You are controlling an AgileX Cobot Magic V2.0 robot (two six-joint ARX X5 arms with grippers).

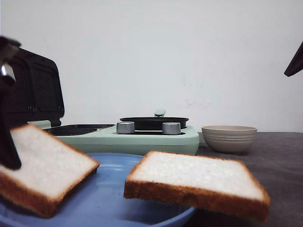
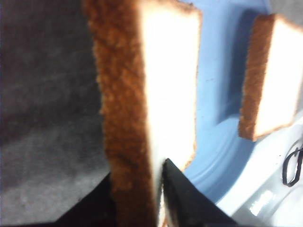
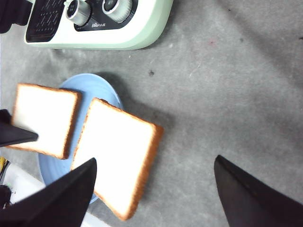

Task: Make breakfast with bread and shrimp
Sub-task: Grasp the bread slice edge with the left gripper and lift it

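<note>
So the left gripper [image 2: 158,198] has one bread slice [image 1: 40,165] pinched by its edge, fingers closed on it, and the slice hangs tilted over the near-left side of the blue plate [image 1: 104,198]. It looks lifted clear of the plate rather than resting on it, though I can't swear the low corner isn't touching. The open sandwich press [image 1: 80,128] sits behind the plate, further from me and a bit to the right of the held slice, lid [image 1: 35,90] standing up on the left. If that's where the bread goes, it's a carry away and slightly rightward, and the left arm is clearly the nearer one for that.

Second slice [image 3: 118,161] lies flat across the plate's right rim, hanging off over the table [image 3: 227,94]. The right gripper [image 3: 154,189] is spread wide, holding nothing, hovering high above with that slice roughly under its left finger.

Count: two slices, one plate, one press with two knobs [image 1: 148,127] and a small pan [image 1: 154,123], one beige bowl [image 1: 229,138] off to the right. Shrimp: can't see any, the bowl's inside is hidden.
</note>
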